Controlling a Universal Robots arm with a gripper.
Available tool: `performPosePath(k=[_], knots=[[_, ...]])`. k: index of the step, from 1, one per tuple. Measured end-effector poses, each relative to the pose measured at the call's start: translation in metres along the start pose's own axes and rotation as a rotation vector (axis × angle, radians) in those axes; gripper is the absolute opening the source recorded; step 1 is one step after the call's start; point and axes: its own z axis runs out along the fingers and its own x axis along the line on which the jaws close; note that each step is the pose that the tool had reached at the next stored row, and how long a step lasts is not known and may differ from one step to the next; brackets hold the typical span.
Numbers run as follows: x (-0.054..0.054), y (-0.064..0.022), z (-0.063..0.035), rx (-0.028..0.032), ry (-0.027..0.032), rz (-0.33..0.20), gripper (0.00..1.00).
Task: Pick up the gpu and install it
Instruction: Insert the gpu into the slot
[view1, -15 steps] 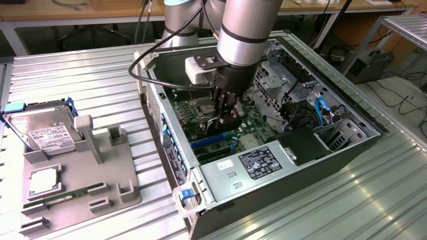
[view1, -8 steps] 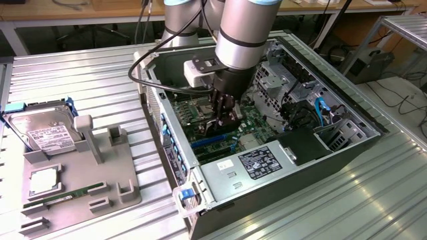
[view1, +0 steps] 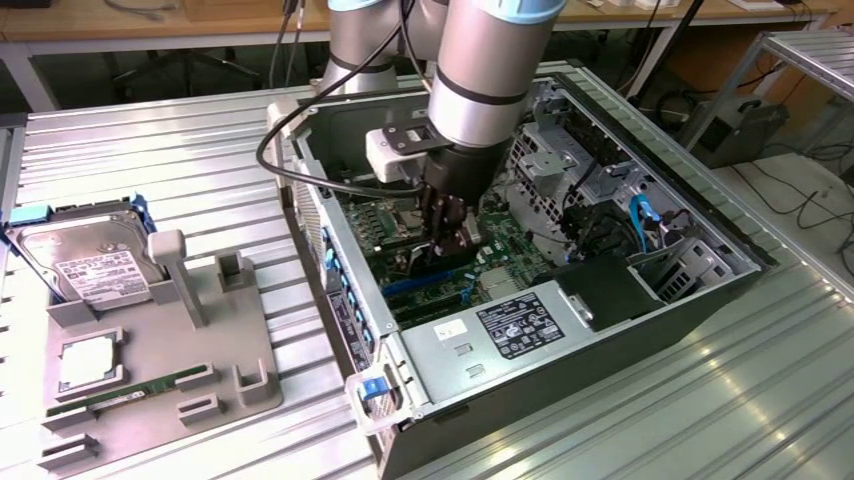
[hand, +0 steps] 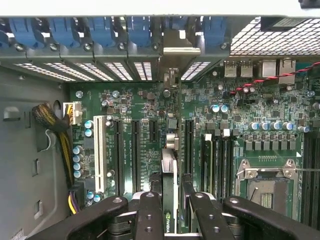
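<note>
- Gripper (hand: 169, 212): fingers (hand: 150, 215) pinching the gpu (hand: 169, 190) edge-on, inside the open computer case (view1: 694, 290).
- Gpu: upright over the motherboard (hand: 240, 115) slots; whether it is seated, apparently not discernible.
- Hard drive (view1: 80, 265): on the grey fixture (view1: 234, 350).

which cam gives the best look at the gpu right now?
The wrist view: the gpu stands edge-on between the gripper fingers, over the motherboard slots, its bracket toward the rear panel. In the exterior view the gpu is a dark sliver under the gripper inside the case.
</note>
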Motion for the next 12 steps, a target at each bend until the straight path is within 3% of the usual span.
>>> performPosePath(k=[12], knots=[[0.0000,0.0029,0.0066,-0.0003,-0.0059,0.000,0.26]])
